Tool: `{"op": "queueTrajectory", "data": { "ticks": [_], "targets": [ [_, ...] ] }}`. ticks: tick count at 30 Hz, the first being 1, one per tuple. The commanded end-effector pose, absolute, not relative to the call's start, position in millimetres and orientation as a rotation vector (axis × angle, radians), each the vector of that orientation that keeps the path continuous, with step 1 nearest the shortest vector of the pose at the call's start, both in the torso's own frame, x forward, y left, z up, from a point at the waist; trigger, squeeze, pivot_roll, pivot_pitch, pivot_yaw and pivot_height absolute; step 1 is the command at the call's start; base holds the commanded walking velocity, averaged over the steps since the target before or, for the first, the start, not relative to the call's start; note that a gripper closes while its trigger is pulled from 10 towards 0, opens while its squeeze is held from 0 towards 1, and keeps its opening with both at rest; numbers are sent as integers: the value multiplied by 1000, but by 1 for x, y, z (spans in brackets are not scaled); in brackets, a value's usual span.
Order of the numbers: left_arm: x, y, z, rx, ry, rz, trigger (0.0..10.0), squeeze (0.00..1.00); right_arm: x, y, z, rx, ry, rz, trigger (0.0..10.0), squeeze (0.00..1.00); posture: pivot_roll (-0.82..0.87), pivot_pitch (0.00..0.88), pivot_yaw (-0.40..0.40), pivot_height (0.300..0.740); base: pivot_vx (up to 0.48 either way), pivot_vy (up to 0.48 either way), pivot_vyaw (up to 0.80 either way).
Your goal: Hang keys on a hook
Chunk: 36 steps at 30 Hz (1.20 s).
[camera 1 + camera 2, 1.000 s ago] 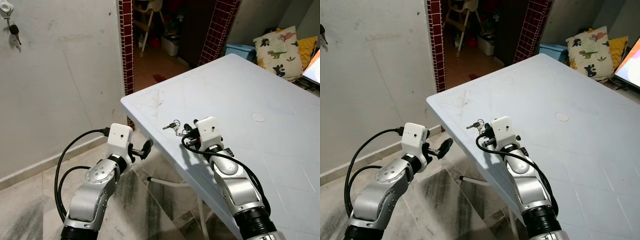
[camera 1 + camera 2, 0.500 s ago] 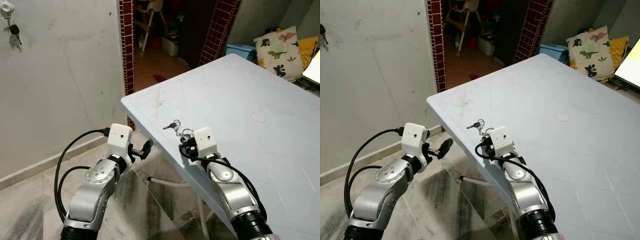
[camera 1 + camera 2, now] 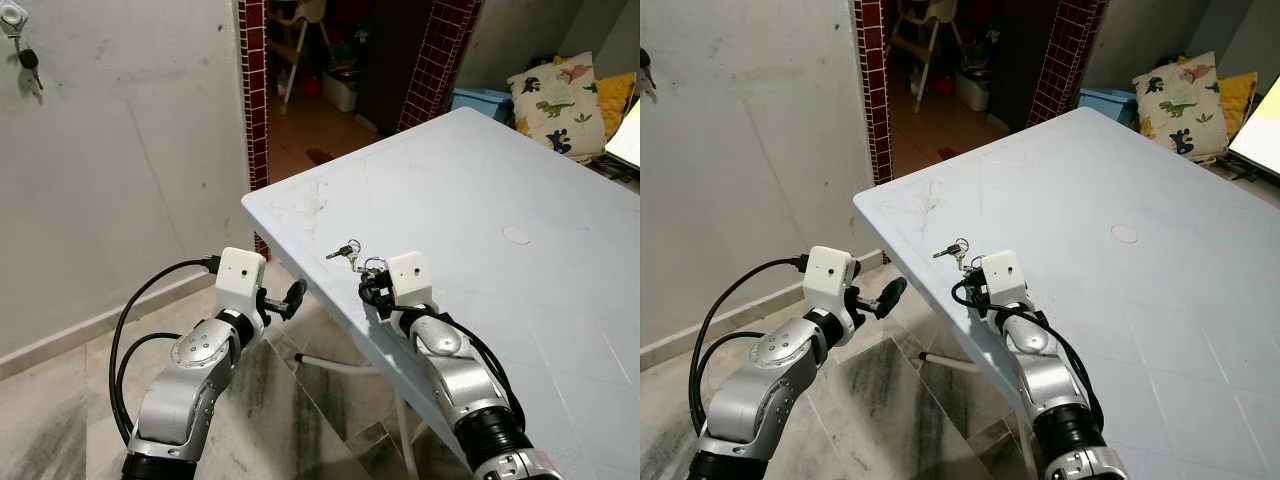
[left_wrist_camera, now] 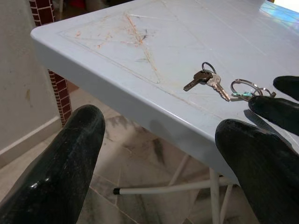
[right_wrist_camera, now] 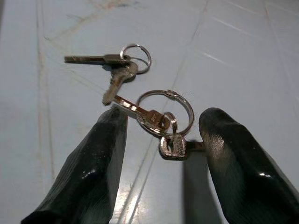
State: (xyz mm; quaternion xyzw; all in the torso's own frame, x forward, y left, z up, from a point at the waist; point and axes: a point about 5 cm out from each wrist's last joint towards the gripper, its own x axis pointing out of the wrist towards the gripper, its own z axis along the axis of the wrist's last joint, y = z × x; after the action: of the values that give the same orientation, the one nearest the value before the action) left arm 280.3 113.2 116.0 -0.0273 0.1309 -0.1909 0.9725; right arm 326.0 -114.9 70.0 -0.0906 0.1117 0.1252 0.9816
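A bunch of keys (image 5: pixel 140 109) lies near the close corner of the pale blue table (image 3: pixel 480 190): a small ring with two keys (image 3: pixel 346 251) linked to a bigger ring (image 5: pixel 167 109). My right gripper (image 5: pixel 163 123) rests low on the table, open, with one black finger on each side of the bigger ring and not touching it. My left gripper (image 3: pixel 292 295) hangs open beside and a little above the table edge, its fingers (image 4: pixel 70 158) wide apart and aimed at the keys (image 4: pixel 205 80). A white hook (image 3: pixel 12 15) high on the wall to the left holds another key (image 3: pixel 28 62).
The grey wall (image 3: pixel 130 150) stands left of the table, with a doorway framed in red tiles (image 3: pixel 255 90) behind it. A white crossbar (image 3: pixel 335 365) runs under the table. A dinosaur pillow (image 3: pixel 555 100) and a blue box (image 3: pixel 480 100) lie beyond the far edge.
My right gripper has come down toward the table, just behind the bigger ring. The keys and the left arm have stayed put.
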Motion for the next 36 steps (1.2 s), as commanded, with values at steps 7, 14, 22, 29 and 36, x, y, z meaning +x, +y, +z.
{"op": "queueTrajectory", "data": {
  "ticks": [7,14,22,29,36],
  "targets": [
    [263,118,115,-99,317,-501,10000,0,329,-121,62,-98,258,214,0,0,187,51,-76,740,0,0,0],
    [250,123,109,-35,370,-588,10000,0,331,-120,62,-84,250,212,0,0,199,58,-71,740,0,0,0],
    [247,119,112,-34,371,-612,10000,0,333,-115,62,-78,241,223,3569,0,210,64,-65,740,0,0,0],
    [246,118,114,-23,371,-627,10000,0,332,-117,58,-34,257,202,0,0,215,66,-56,740,0,0,0],
    [248,118,115,-14,366,-627,10000,0,332,-118,56,-14,268,192,0,0,218,64,-54,740,0,0,0]
  ]
}}
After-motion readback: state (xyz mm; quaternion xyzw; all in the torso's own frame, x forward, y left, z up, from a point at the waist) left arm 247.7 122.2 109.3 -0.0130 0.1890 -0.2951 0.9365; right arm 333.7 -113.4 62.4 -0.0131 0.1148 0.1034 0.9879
